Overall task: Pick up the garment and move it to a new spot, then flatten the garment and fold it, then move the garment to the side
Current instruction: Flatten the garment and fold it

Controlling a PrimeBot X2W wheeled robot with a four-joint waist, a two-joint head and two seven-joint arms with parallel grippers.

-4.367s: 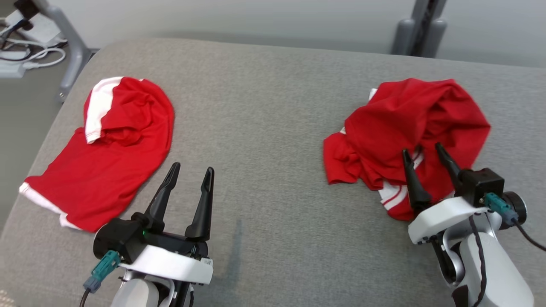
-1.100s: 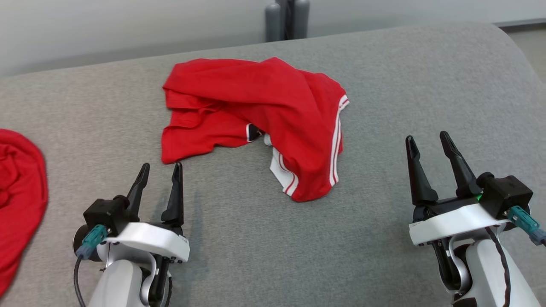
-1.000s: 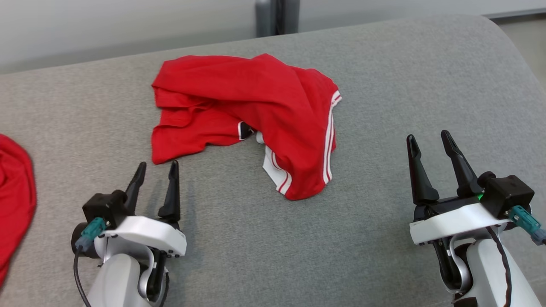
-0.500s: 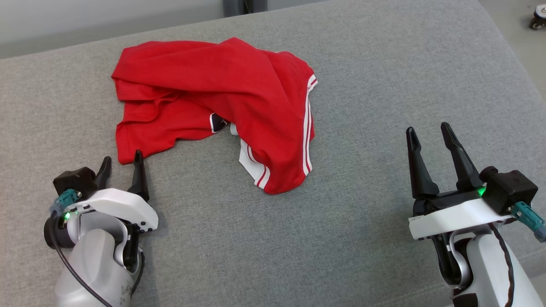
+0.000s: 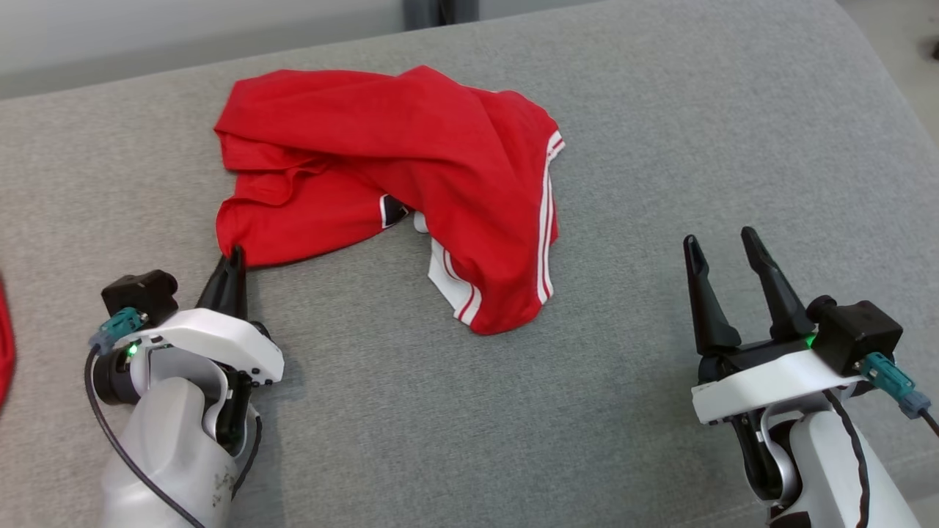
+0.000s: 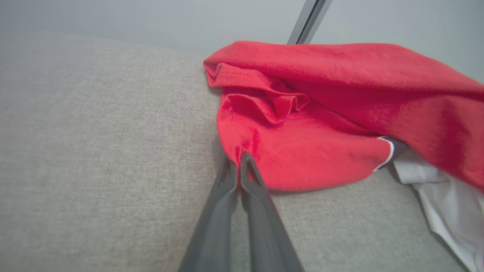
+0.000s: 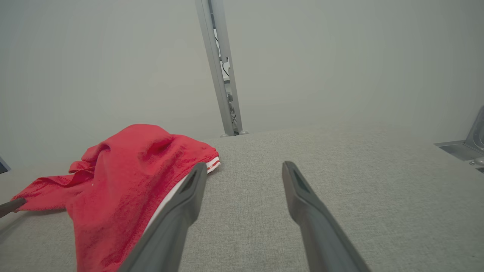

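- A crumpled red garment (image 5: 411, 161) of soft knit cloth, with white stripes down its right side and a white panel at its near end, lies heaped on the grey fabric-covered bench (image 5: 513, 411).
- It sits in the far half of the bench, closer to the far edge than to the near one and well away from the rounded right edge.
- The left gripper (image 5: 233, 258), with two long dark fingers on a white wrist, has its fingers pressed together on the near left corner of the red garment, low against the bench top.
- In the left wrist view the left gripper (image 6: 239, 160) pinches the hem of the red garment (image 6: 321, 113), and a small crease rises in the cloth just above the tips.
- The cloth behind that corner is bunched in folds, and a dark-edged opening shows beside the white panel.
- The right gripper (image 5: 722, 249) stands wide and holds nothing, above bare bench toward the near right corner, well apart from the garment's striped side.
- In the right wrist view the right gripper (image 7: 245, 168) has its fingers spread, with the red garment (image 7: 124, 170) lying off to the left of them.
- A sliver of a second red cloth (image 5: 4, 359) shows at the left edge of the bench in the head view.
- A grey metal post (image 7: 221, 68) stands upright beyond the far edge of the bench.
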